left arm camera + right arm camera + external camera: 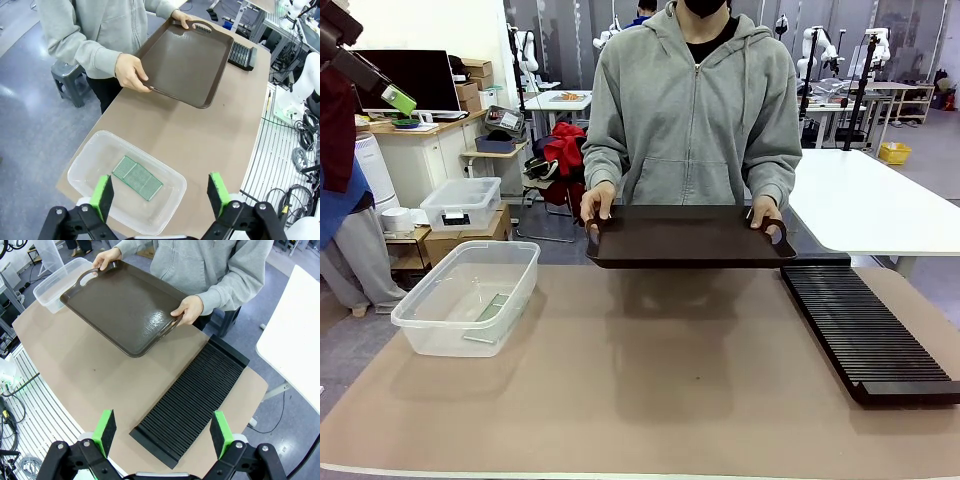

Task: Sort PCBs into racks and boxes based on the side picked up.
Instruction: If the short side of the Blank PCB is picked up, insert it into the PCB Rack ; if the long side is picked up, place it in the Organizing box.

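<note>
A tan mat covers the table (670,400), seen from the robot's side. Nearest on the left stands a clear plastic tub (470,295) with no lid. From above, in the left wrist view, a flat green circuit board (137,177) lies on the floor of that tub (95,155), angled to its walls. The left gripper (162,192) hangs high over the tub's near end with its green pads spread wide and nothing between them. In the front view that gripper's green tip (400,100) sits high in the upper left corner, well above the table.

On the right side of the table lies a long black rack (865,335) with many narrow slots; every visible slot is bare. The right gripper (162,432) hovers above the rack's near end (192,397), its pads also spread wide apart and holding nothing.

Farther back, at the far edge, a person in a grey hoodie holds a dark brown tray (685,238) level above the table, one hand (597,205) gripping each end, the other hand (767,215) at the handle slot. The tray's surface (125,307) is bare.
</note>
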`<state>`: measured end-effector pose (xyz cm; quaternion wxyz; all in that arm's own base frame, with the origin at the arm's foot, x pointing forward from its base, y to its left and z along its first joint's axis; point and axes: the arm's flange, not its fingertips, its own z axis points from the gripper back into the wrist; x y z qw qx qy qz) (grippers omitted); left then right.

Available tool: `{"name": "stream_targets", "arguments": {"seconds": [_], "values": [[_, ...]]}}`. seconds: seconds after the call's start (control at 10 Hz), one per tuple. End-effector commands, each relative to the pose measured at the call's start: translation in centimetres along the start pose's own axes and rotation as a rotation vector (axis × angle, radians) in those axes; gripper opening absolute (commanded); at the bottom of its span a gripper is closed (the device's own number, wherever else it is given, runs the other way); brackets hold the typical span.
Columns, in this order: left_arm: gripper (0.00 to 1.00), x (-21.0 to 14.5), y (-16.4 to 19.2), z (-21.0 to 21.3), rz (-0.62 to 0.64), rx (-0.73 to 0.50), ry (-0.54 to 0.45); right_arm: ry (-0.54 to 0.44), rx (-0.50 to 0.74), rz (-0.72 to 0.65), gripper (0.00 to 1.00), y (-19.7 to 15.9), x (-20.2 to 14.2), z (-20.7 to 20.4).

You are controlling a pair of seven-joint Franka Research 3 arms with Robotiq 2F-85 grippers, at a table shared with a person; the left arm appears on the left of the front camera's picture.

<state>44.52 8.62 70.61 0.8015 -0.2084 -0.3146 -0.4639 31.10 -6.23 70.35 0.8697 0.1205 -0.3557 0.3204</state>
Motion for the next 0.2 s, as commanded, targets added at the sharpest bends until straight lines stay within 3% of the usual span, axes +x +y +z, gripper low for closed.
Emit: {"name": "stream_targets", "arguments": {"seconds": [0.0, 0.1], "values": [[1.0, -0.02, -0.03, -0.04, 0.0, -0.004, 0.002, -0.005, 0.0, -0.005, 1.0, 0.19, -0.03, -0.09], [1.0, -0.02, -0.03, -0.04, 0.0, -0.004, 0.002, -0.005, 0.0, -0.005, 1.0, 0.19, -0.03, -0.09]]}}
